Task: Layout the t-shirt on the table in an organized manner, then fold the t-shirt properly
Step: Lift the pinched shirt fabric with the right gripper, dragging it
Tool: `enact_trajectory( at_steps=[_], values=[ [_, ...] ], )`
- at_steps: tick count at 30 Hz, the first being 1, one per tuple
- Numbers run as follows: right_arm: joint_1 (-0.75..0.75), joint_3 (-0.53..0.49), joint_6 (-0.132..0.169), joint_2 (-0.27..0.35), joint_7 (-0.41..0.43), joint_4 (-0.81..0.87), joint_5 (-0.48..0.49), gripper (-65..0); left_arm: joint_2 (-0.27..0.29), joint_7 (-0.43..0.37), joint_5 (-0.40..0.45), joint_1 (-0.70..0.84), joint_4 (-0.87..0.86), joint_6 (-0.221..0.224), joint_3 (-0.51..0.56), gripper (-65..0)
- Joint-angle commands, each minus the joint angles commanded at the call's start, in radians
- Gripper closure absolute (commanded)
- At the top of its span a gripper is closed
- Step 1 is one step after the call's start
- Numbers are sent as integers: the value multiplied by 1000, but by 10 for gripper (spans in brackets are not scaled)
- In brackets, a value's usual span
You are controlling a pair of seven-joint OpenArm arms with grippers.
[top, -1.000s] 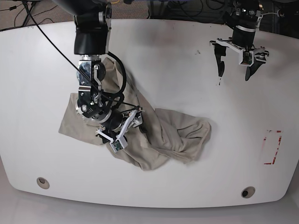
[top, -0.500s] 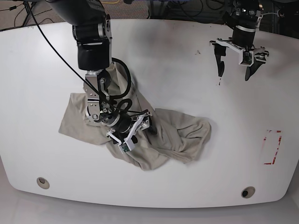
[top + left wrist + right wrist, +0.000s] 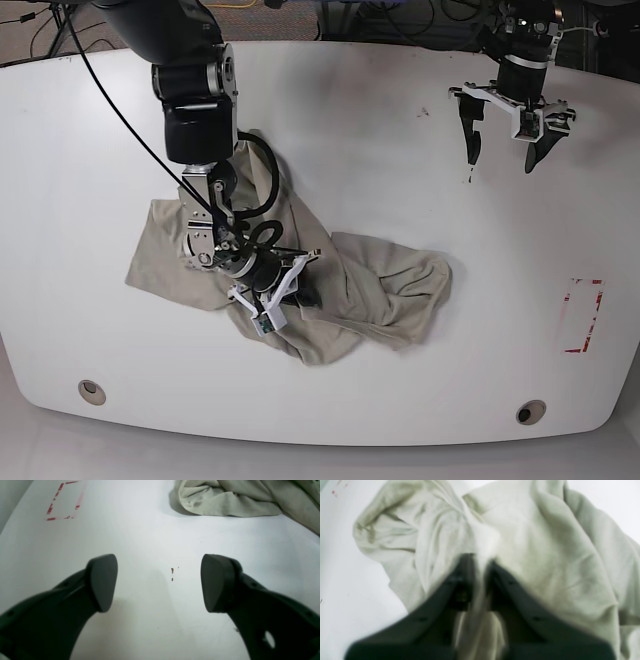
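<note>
Right gripper [image 3: 292,283] is pinching a ridge of the t-shirt [image 3: 380,290]; wrist view is showing cloth squeezed between nearly closed pads, image blurred there. Left gripper [image 3: 503,150] is hanging wide, holding nothing, over bare table [image 3: 360,130] at about 1 o'clock in the base view, well apart from the cloth.

T-shirt is sitting crumpled left of table centre, bunched into a diagonal heap running from about 10 o'clock down toward 4 o'clock. No sleeve or collar is clearly identifiable from here.

Risks, as I'm judging them:
- Grip is sitting mid-fabric, not on a hem or shoulder. Lifting from there is likely dragging the whole bundle instead of opening it.
- Cannot tell how many layers are caught in the pinch. Several layers means the shirt is staying folded on itself when pulled.
- Cloth is partly tucked under the right arm's wrist and cable loop; a pull toward 9 o'clock could be snagging it.
- One-arm pulling on a glossy top: nothing is anchoring the far end, so the shirt is probably sliding rather than spreading.

Counts: one t-shirt, two grippers, two grey grommet holes [image 3: 92,391] near the 6 o'clock edge, one red rectangle mark [image 3: 583,316] at about 4 o'clock.
</note>
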Motion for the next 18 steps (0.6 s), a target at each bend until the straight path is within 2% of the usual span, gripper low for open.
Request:
enact_trajectory(
  at_steps=[4, 11, 18],
  values=[
    [-34, 0, 0, 0, -66, 123, 0, 0, 0, 0, 0, -2, 0, 0, 0, -494],
    [-126, -2, 0, -5, -238, 474, 2, 0, 0, 0, 0, -2, 0, 0, 2, -494],
    [-133, -66, 2, 0, -304, 684, 3, 0, -2, 5, 0, -49, -17, 0, 38, -496]
  ],
)
